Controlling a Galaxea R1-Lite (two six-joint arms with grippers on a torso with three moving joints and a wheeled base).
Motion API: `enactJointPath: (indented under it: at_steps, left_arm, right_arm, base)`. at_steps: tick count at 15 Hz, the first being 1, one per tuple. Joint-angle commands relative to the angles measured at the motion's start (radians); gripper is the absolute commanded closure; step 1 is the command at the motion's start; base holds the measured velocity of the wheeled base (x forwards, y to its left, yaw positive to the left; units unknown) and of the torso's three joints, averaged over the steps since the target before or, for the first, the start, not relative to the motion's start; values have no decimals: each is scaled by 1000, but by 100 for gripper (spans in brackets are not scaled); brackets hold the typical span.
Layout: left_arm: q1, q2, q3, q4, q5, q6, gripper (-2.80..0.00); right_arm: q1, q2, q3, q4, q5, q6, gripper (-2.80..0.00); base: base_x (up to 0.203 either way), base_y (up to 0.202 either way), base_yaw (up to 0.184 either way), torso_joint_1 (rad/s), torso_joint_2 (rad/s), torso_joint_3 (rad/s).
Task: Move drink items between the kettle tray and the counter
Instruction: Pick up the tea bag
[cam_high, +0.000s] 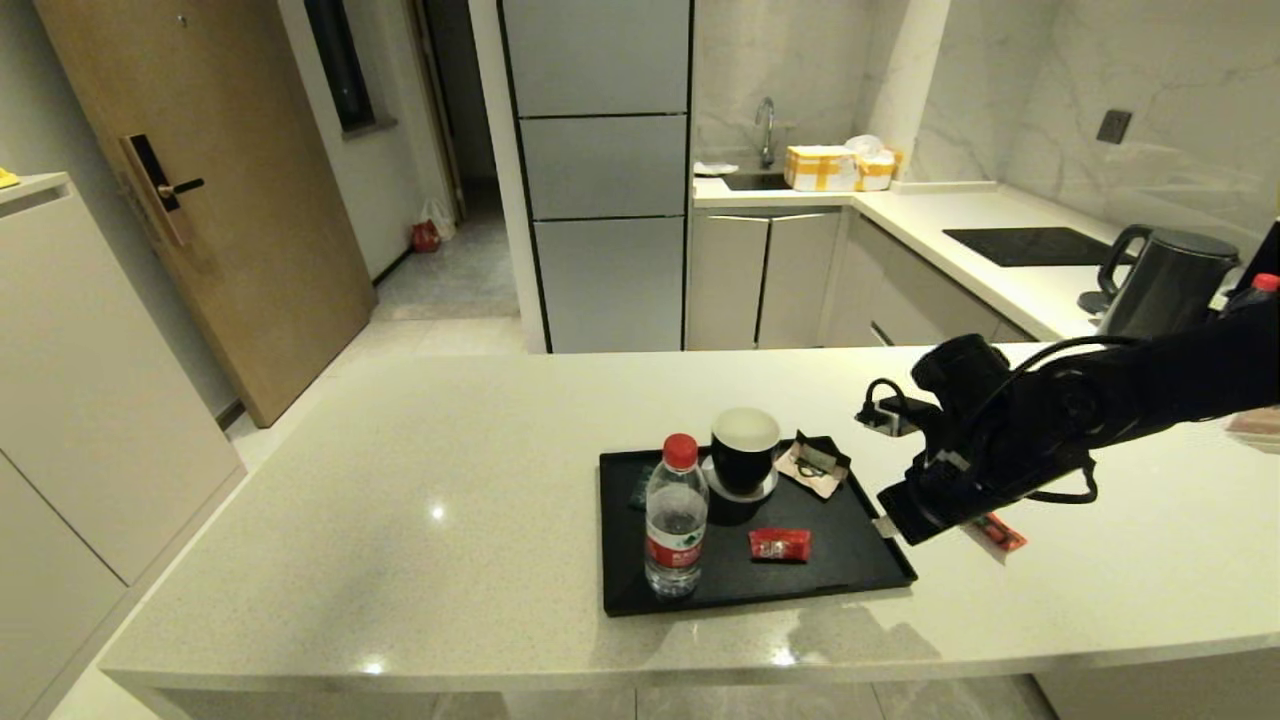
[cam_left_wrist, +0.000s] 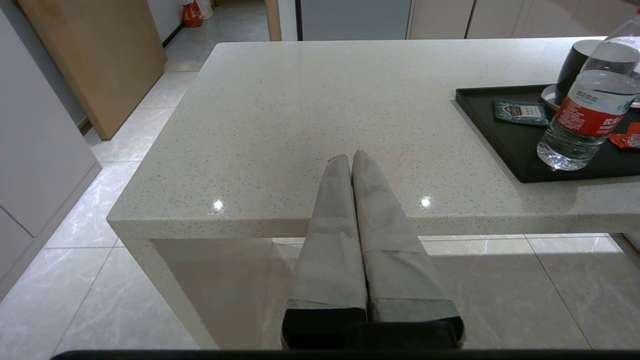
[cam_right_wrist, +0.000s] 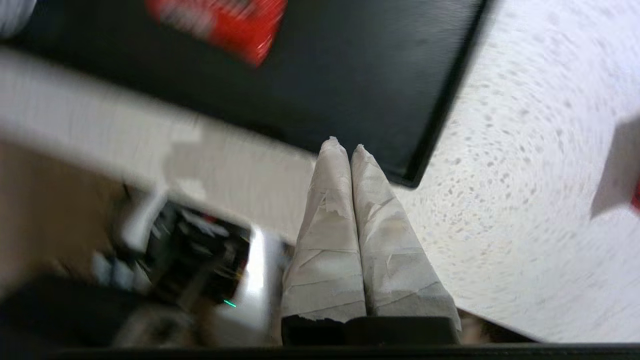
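Your right gripper (cam_right_wrist: 345, 150) hangs right of centre in the head view, just off the kettle tray's (cam_high: 880, 575) near right corner, its taped jaws pressed together on nothing. One red sachet (cam_high: 779, 544) lies flat inside the tray at lower centre; the second sachet (cam_high: 1001, 532) lies on the worktop (cam_high: 400, 500) just right of the tray, partly hidden behind your arm. The print on both is too small to read. The water bottle (cam_high: 676, 530), with a red cap and a red label bearing white characters you cannot make out, stands in the tray's near left corner, the black cup (cam_high: 744, 452) behind it. Your left gripper (cam_left_wrist: 348, 159), jaws also closed and empty, hovers at the worktop's near edge, well left of the tray. A dark kettle (cam_high: 1165, 282) stands at the upper right.
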Motion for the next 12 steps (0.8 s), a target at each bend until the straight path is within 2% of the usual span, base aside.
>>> enactJointPath:
  at_steps: [1,4,8,12]
  left_arm:
    - [1,0,0,0,1,0,0]
    - [1,0,0,0,0,0,0]
    - [1,0,0,0,0,0,0]
    - [1,0,0,0,0,0,0]
  right_arm:
    - [-6,-63,37,6,24,-149,0]
    - [23,-80,37,7,30,-210,0]
    - [96,-20,20,-28,24,-218,0]
    - [117,59,-26,-73,24,-224,0]
  base:
    - [0,0,0,0,0,0]
    - [0,0,0,0,0,0]
    - [0,0,0,0,0,0]
    - [0,0,0,0,0,0]
